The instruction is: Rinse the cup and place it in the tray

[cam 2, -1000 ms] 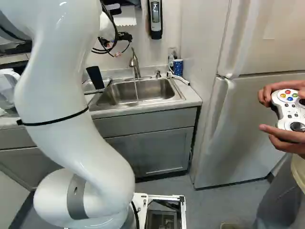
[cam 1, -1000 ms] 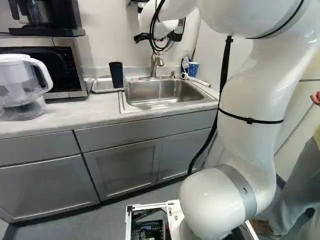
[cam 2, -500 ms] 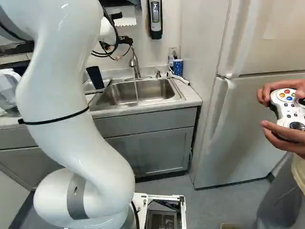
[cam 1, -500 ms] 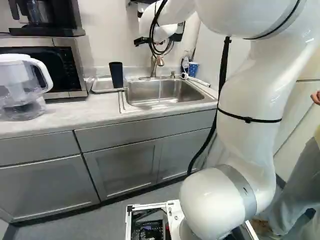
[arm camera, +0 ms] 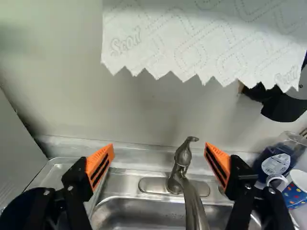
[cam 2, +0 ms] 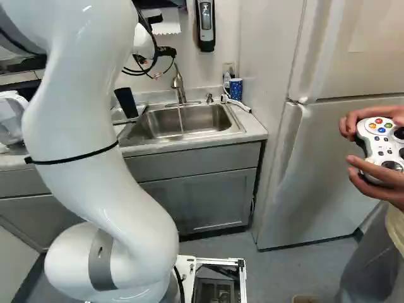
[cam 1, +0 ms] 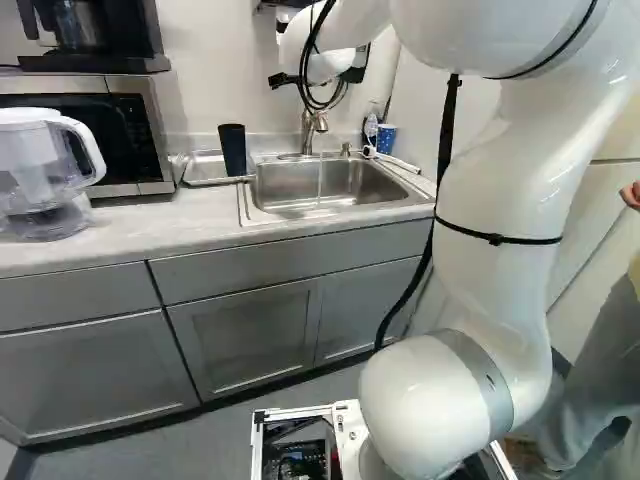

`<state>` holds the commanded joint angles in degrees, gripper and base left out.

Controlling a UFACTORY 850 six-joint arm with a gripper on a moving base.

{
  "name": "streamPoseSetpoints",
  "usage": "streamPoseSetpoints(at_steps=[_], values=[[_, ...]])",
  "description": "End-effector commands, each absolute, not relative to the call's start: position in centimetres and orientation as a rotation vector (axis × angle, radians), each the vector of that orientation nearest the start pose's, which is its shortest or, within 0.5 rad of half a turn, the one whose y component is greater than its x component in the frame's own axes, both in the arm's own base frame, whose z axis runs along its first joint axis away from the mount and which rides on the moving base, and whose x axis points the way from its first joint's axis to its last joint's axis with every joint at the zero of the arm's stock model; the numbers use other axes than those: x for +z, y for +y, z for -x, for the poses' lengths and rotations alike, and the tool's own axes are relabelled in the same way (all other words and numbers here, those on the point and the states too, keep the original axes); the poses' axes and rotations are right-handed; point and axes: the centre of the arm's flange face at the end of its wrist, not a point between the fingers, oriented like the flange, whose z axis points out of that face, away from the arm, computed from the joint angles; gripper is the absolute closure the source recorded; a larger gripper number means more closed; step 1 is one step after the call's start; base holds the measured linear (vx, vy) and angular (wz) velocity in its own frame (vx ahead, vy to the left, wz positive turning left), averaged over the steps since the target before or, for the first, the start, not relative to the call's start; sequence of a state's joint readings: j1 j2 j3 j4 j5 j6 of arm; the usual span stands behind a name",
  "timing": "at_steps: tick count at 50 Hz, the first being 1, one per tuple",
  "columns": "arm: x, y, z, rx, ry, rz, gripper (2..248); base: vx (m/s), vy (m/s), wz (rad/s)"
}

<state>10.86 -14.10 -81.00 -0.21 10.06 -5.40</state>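
Black tumbler (cam 1: 233, 150): seen upright at the tray's sink-side end, out of the grip; whether it has been rinsed cannot be told. Metal tray (cam 1: 205, 170) set just beside the sink (cam 2: 202, 120). Gripper (arm camera: 159, 146) spread wide, nothing pinched; the lever (arm camera: 186, 146) of the faucet (arm camera: 193, 203) is framed ahead, between the orange pads (arm camera: 100, 165). Thin water stream (cam 1: 320, 180) running into the basin.

Step in hand judged to be work on the lever, likely shutting off the flow. Lever should be met squarely by one pad and pushed slowly along its own travel; if pinched, both sides should be centred first. Slip is to be expected on the rounded, polished end. Clearance should be kept from the wall.

Materials: tumbler dark, tapered; faucet brushed metal, gooseneck-like; pads ribbed, wedge-shaped. Farther out: paper towel (arm camera: 192, 43), embossed, saw-toothed edge; polka-dot cup (arm camera: 296, 189), blue with white rim
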Motion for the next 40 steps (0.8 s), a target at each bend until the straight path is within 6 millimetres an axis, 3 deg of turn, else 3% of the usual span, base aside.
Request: streamPoseSetpoints(at_steps=[40], values=[[68.8,11.7,-67.4,-1.949,-0.324,2.382,3,0.0,0.0,0.0]])
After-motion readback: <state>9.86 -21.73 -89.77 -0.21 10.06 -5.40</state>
